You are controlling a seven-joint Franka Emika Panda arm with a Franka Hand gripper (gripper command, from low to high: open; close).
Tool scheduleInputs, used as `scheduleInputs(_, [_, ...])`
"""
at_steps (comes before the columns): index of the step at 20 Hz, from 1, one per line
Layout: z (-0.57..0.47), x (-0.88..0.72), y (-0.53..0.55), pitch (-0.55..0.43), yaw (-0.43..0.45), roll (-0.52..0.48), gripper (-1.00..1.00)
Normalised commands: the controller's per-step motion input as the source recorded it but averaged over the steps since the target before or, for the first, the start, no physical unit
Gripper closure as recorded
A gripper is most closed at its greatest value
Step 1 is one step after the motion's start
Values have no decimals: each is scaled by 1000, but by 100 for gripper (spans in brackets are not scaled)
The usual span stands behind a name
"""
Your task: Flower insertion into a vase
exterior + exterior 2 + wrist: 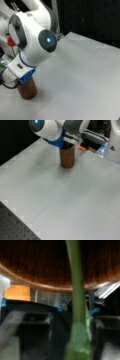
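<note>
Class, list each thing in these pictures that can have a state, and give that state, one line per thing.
Dark brown, wood-like cylindrical vase: upright on the table, mouth up, in both front views.
Green flower stem: reaches down into the vase's mouth in the wrist view.
White and blue robot gripper: directly over the vase; its fingers are hidden.
Pale grey table: carries the vase.

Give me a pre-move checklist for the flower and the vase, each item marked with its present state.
1. Vase upright on the table: ok, in both front views.
2. Arm's wrist over the vase mouth: ok, in both front views.
3. Green stem running to the vase's brown inside, wrist view: ok.
4. Stem depth inside the vase: cannot tell.
5. Gripper's grip on the stem: cannot tell; the fingers are hidden in every view.
6. Table around the vase base free of objects: ok.
</note>
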Motion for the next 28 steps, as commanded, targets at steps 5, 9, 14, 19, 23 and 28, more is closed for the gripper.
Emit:
scheduleInputs(5, [94,422,12,102,-192,40,-100])
scheduleInputs(9, [306,376,181,125,-189,-1,-100])
scheduleInputs(14, [368,351,328,-87,-134,-111,-100])
scheduleInputs(19, [254,181,334,-340,-45,-46,-100])
scheduleInputs(23, [68,28,241,-648,-26,135,-100])
scheduleInputs(28, [-75,-69,256,-447,3,103,-100])
